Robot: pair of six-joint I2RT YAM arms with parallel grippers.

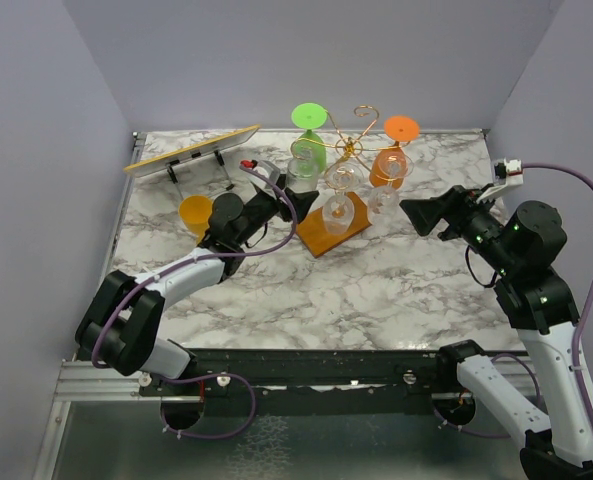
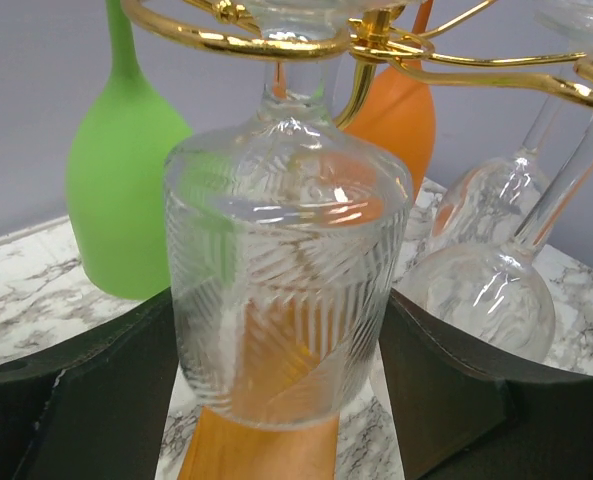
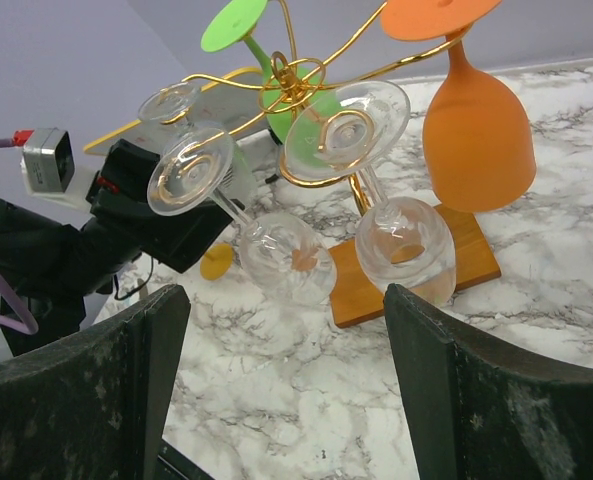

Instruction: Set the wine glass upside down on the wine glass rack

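Marbled tabletop [image 1: 376, 290]; ribbed wine glass [image 2: 286, 300] on gold-wire rack [image 2: 226, 42] between left fingers [image 2: 86, 400], grip unclear; right fingers [image 3: 486, 400] spread.

A table [image 1: 396, 300] topped in white marble veined with grey fills the enclosure, its back corners meeting three plain, pale lavender-grey walls: the back wall [image 1: 316, 60], the left wall [image 1: 36, 160] and the right wall [image 1: 576, 90]. An aluminium rail [image 1: 91, 380] runs along the table's near edge, with speckled grey floor [image 1: 306, 450] below. The light is soft and even.
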